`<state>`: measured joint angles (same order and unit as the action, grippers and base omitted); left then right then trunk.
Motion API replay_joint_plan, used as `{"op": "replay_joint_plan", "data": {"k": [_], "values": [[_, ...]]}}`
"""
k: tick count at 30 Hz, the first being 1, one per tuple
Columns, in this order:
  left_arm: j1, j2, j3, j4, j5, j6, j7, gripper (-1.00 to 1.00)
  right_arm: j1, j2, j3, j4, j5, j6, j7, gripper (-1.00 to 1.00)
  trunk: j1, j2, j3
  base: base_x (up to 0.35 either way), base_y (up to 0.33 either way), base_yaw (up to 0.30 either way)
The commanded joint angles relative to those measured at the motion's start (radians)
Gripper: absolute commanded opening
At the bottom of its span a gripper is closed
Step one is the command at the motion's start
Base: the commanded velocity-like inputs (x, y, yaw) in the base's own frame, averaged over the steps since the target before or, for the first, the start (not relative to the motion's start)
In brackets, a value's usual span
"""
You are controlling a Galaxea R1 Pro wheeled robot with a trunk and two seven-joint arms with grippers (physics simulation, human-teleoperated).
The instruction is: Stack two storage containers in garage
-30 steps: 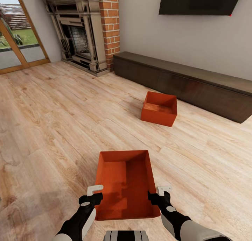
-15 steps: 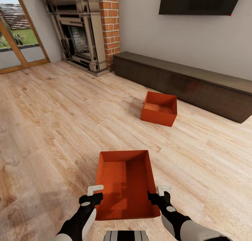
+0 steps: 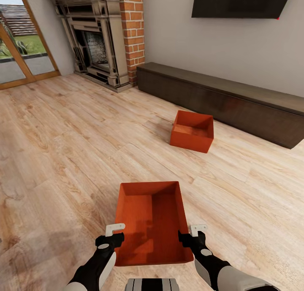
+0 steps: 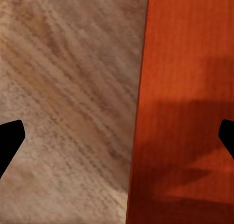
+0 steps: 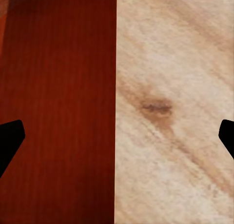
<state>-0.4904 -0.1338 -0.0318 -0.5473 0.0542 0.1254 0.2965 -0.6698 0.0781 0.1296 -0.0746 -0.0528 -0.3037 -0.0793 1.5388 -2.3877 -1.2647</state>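
Note:
In the living room, one orange-red storage container [image 3: 152, 221] sits on the wood plank floor just in front of me. My left gripper [image 3: 113, 235] is open and straddles its left wall [image 4: 185, 107], one fingertip [image 4: 9, 138] over the planks and the other over the inside of the bin. At the opposite wall [image 5: 58, 107], my right gripper [image 3: 193, 234] is open in the same way, its jaws wide apart. The second storage container [image 3: 192, 131] stands farther off on the floor, next to the low cabinet.
A long dark low cabinet [image 3: 236, 101] runs along the far wall under a black TV [image 3: 240, 1]. A brick fireplace [image 3: 105, 42] stands at the back left beside glass patio doors [image 3: 21, 50]. Open plank floor [image 3: 63, 156] lies to the left.

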Motion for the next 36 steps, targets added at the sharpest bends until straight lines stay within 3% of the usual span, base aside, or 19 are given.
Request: {"op": "replay_joint_plan", "data": {"k": [1,6,19,36], "values": [[0.0,0.0,-0.003,-0.002,0.006,0.005,0.006,1.0,-0.001,0.0,0.009,0.001,-0.005,-0.003,-0.005,1.0,0.0,0.0,-0.001,0.0,0.0,0.0],[0.0,0.0,-0.004,-0.003,0.007,0.005,0.006,1.0,-0.001,0.0,0.009,0.001,-0.005,-0.003,-0.005,1.0,0.0,0.0,-0.001,0.0,0.0,0.0],[0.0,0.0,-0.002,-0.003,0.007,0.005,0.006,1.0,-0.001,0.0,0.009,0.001,-0.005,-0.003,-0.005,1.0,0.05,-0.091,-0.041,0.0,0.0,0.0],[0.0,0.0,-0.002,-0.003,0.009,0.005,0.012,1.0,-0.001,0.0,0.009,0.001,-0.005,-0.003,-0.005,1.0,0.05,-0.091,-0.041,0.0,0.0,0.0]]}}
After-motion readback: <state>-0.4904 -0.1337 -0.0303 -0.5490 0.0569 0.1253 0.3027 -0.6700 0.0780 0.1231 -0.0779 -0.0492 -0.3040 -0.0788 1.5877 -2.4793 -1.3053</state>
